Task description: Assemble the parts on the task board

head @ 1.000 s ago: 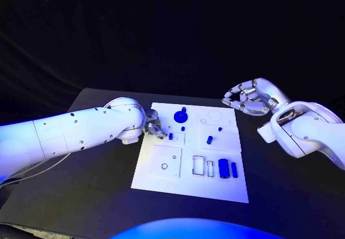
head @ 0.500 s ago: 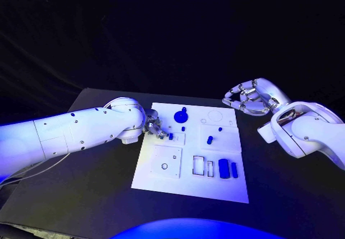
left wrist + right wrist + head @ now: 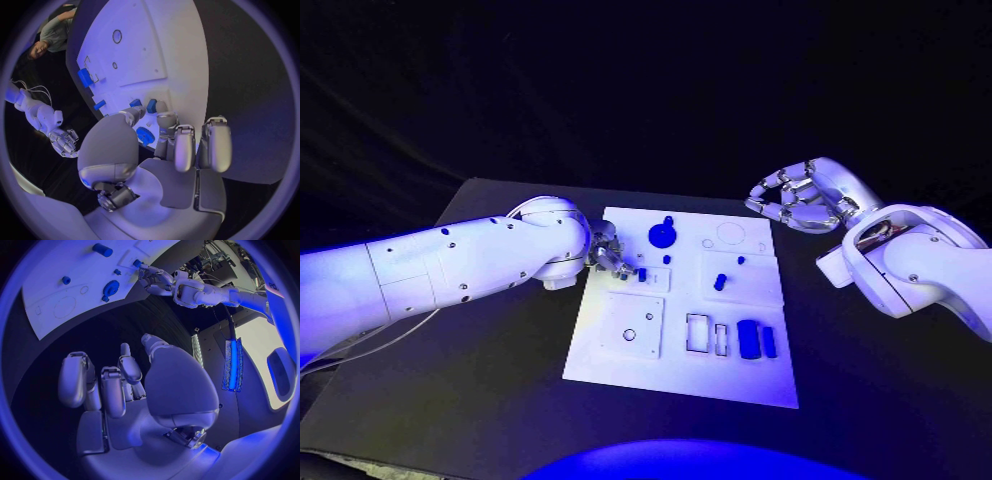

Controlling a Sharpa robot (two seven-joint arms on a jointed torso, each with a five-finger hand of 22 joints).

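- The task board (image 3: 678, 345) is seen in the middle of the head view, lying flat on the black table (image 3: 473, 360).
- The left hand (image 3: 607, 252) is placed at the board's left edge, in the centre-left of the frame. Its fingertips are brought together near a small blue peg (image 3: 643, 272) at the upper left part of the board; whether the peg is really grasped cannot be told.
- In the left wrist view, the fingers (image 3: 181, 147) are seen bent over the board's edge, close to a small blue part (image 3: 151, 105).
- The right hand (image 3: 798, 197) is held above the table at the upper right of the frame, apart from the board. Its fingers are curled loosely and nothing is held in it.
- A round blue knob (image 3: 662, 234) is seen in the upper part of the board.
- Two long blue blocks (image 3: 759, 339) are lying side by side at the lower right of the board, beside rectangular slots (image 3: 705, 333).
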